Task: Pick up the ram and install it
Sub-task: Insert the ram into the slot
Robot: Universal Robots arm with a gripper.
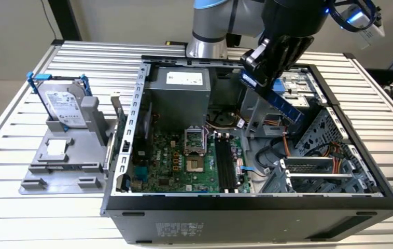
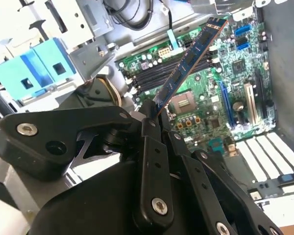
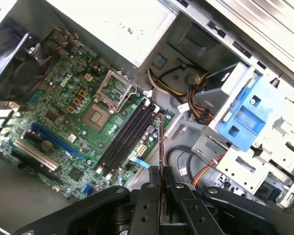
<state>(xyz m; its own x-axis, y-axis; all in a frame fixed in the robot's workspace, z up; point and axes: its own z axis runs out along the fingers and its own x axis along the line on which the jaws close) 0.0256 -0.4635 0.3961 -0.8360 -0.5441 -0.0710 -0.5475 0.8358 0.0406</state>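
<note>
The ram point(image 1: 283, 104) is a long blue stick with dark chips, held tilted in the air over the open computer case point(image 1: 252, 202). My gripper point(image 1: 260, 71) is shut on it below its upper end. In the second wrist view the ram point(image 2: 187, 62) slants out from the black fingers point(image 2: 148, 128) over the green motherboard point(image 2: 225, 73). In the first wrist view the ram point(image 3: 160, 142) is edge-on, clamped in the gripper point(image 3: 160, 175), beside the long black memory slots point(image 3: 126, 138). The slots point(image 1: 225, 163) lie low in the case, well below the stick.
A silver hard drive in a blue frame point(image 1: 65, 106) stands on a grey fixture point(image 1: 61, 166) at the exterior view's left, outside the case. Inside are a power supply point(image 1: 179, 88), loose cables point(image 3: 201, 105), a blue drive bracket point(image 3: 245, 117) and metal drive cages point(image 1: 321, 166).
</note>
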